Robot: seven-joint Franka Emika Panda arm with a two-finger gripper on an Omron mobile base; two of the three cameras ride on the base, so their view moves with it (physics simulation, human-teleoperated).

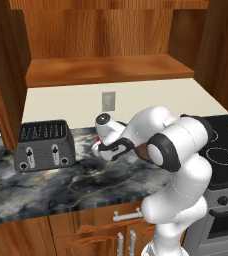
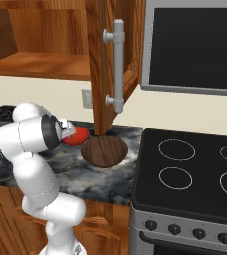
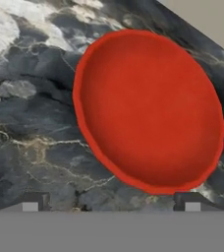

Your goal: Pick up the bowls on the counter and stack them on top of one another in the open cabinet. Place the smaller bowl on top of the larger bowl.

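Bowls are sitting on the bench (image 2: 85,177); pincer (image 3: 111,204), fingers apart, is hovering over red bowl (image 3: 148,110). Next move probably calls for descending onto its rim.

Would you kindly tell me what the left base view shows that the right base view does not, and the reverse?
Left base view alone: the whole grey toaster on the counter and the full width of the cabinet shelf. Right base view alone: a clear view of the red bowl and the brown bowl beside it, the cabinet door handle and a dark screen. Both share the marble counter, wall outlet, stovetop and arm.
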